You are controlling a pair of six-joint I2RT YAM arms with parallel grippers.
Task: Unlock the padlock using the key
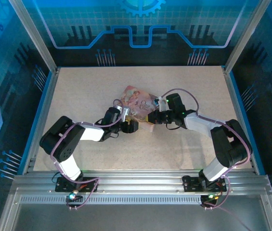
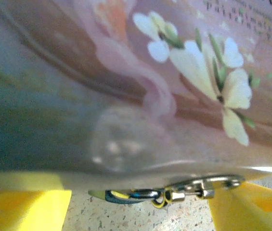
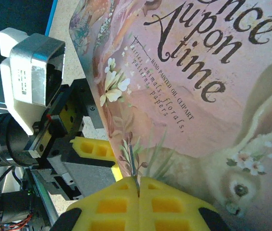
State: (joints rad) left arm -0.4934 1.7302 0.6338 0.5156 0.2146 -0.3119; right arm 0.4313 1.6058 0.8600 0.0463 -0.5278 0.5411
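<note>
The right pincer (image 3: 138, 187) is clamped shut on the key (image 3: 133, 162), whose thin blade sticks out past its tips against the pink tin (image 3: 198, 110), which reads "upon time" and "HAND PAINTED OIL CLIP ART". The left pincer (image 2: 138, 211) stands wide, gripping nothing. The padlock (image 2: 126, 195) lies between its fingers at the tin's edge. The table (image 1: 78, 96) is speckled beige, and the walls (image 1: 10, 48) are blue-lit.

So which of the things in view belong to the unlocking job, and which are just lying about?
On the job: key, pinched in the right gripper's shut jaws; padlock, by the pink tin's lower edge, between the left gripper's open jaws.
Just there: pink tin, beside the padlock; table.
</note>
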